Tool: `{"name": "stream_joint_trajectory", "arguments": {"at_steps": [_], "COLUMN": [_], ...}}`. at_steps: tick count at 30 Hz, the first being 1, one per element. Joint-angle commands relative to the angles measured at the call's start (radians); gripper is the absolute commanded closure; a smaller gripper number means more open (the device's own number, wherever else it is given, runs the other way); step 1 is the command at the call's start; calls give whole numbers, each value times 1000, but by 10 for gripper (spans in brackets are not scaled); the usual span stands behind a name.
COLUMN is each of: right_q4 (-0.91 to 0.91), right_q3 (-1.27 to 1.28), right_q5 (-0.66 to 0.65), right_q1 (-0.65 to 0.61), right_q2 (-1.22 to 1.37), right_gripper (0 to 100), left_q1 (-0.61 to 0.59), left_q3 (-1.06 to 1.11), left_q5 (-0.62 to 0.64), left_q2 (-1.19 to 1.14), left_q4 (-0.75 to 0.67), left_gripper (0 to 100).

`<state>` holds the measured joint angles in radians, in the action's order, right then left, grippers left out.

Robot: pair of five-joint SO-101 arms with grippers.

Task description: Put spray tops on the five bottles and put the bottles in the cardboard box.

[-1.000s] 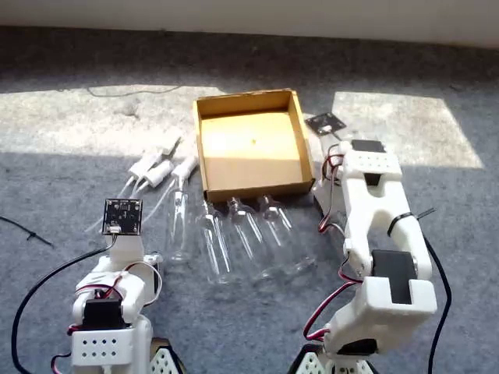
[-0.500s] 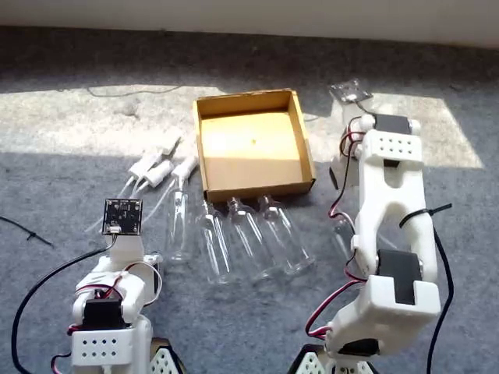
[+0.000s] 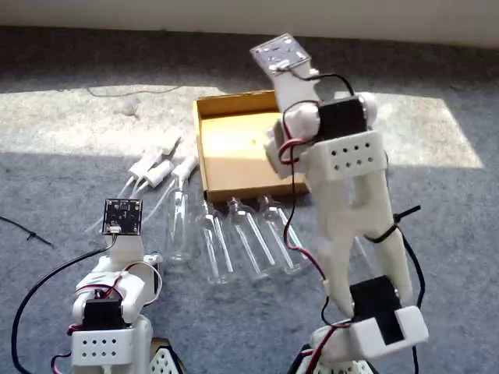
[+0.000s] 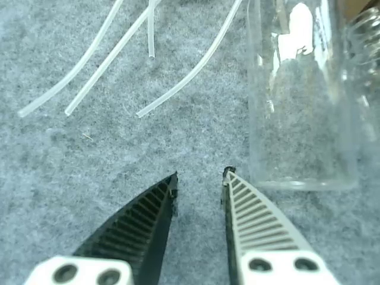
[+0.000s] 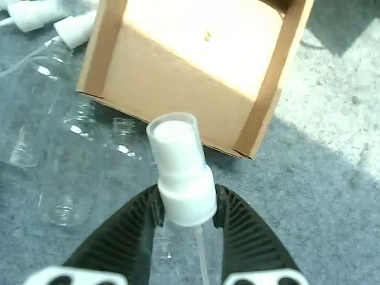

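My right gripper [image 5: 187,199] is shut on a white spray top [image 5: 180,169], whose thin tube runs back between the fingers. It hangs above the near edge of the open cardboard box [image 5: 178,83], and the right arm [image 3: 343,148] stands raised over the box [image 3: 234,148]. Several clear uncapped bottles [image 3: 249,238] lie side by side on the carpet just in front of the box. My left gripper [image 4: 200,176] is open, low over the carpet, right beside the base of one clear bottle [image 4: 303,119]. Loose spray tops [image 3: 156,167] lie left of the box.
Thin clear tubes [image 4: 107,59] from the spray tops trail across the grey carpet ahead of the left gripper. The left arm's base [image 3: 105,312] sits at the near left. A black cable [image 3: 23,230] lies at the far left.
The right arm rose from the carpet right of the box and swung left, now high over the box's near right part. The left arm stayed put.
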<state>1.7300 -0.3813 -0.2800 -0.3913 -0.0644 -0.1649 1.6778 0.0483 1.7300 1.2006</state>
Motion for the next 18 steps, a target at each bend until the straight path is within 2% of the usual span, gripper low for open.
{"name": "stream_joint_trajectory", "arguments": {"at_steps": [1,5,14,16,18], "right_q4": [15,-15,-156,-209,-257], "right_q3": [67,208,421,460,498], "right_q5": [34,34,34,34,38], "right_q1": [-177,-294,-311,-323,-361], "right_q2": [-128,-225,-360,-355,-349], "right_gripper": [950,950,950,950,950], "left_q1": [-8,-8,12,-27,-154], "left_q3": [24,24,24,22,12], "left_q5": [-3,-3,-6,-31,-169], "left_q2": [1,1,1,4,4], "left_q4": [6,6,3,-8,-97], "left_gripper": [873,873,873,872,870]}}
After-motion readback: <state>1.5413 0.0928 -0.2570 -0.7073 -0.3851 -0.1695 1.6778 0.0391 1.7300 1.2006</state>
